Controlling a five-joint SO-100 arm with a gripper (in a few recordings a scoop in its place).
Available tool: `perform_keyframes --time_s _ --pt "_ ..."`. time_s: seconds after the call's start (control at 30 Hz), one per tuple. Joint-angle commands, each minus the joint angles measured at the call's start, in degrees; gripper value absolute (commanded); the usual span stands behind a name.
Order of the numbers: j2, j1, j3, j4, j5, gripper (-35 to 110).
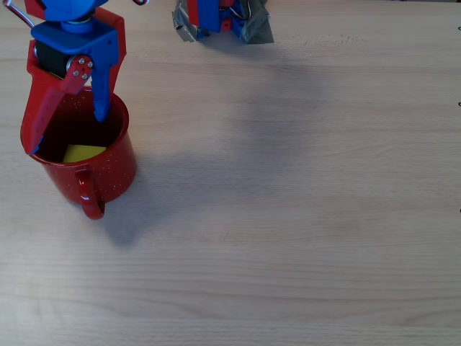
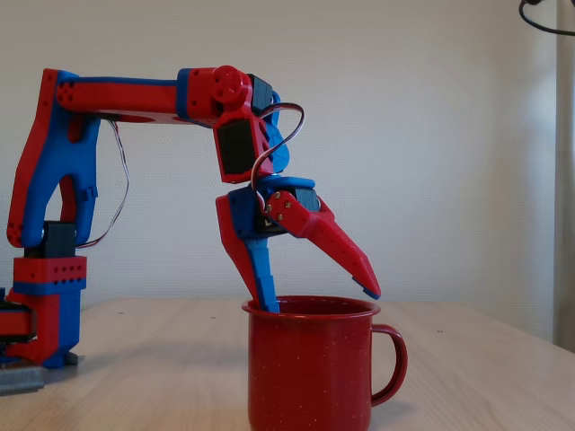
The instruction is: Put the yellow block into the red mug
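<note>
- Near the left edge of the overhead view, the red mug (image 1: 86, 162) stands upright on the pale wooden table (image 1: 302, 216), with its looped handle (image 1: 90, 196) pointing toward the bottom of the picture.
- Inside the mug, the yellow block (image 1: 83, 153) lies on the dark red floor, close to the wall on the handle side; nothing is touching it.
- Above the mug's opening, the gripper (image 1: 66, 133) is spread wide and has hold of nothing.
- Its blue finger (image 1: 101, 97) points down into the mug along the far inner wall, as the overhead view shows.
- Its red finger (image 1: 45, 115) slants out over the left rim, and its tip lies at or just past that rim.
- From the side, the fixed view shows the gripper (image 2: 319, 301) directly over the mug (image 2: 310, 368), with the handle (image 2: 388, 364) on the right.
- There the blue finger (image 2: 260, 269) dips just below the rim, while the red finger (image 2: 337, 251) angles out to the right and ends slightly above the rim.
- The red and blue arm (image 2: 135, 99) reaches across from its base at the left of the fixed view, with the wrist bent down toward the mug.
- The mug's wall hides the block in the fixed view.
- At the top of the overhead view, the arm's base (image 1: 220, 20) sits well apart from the mug.
</note>
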Motion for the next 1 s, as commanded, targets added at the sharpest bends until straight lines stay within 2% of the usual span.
perform_keyframes --time_s 0.0,0.37,0.5,0.97 --pt "5.2 0.3 -4.4 2.1 0.8 44" --pt "7.3 -0.7 -13.5 5.7 -0.6 44" --pt "9.1 -1.2 -16.2 5.5 -0.8 54" --pt "24.3 -5.3 -9.9 4.7 -4.0 55"
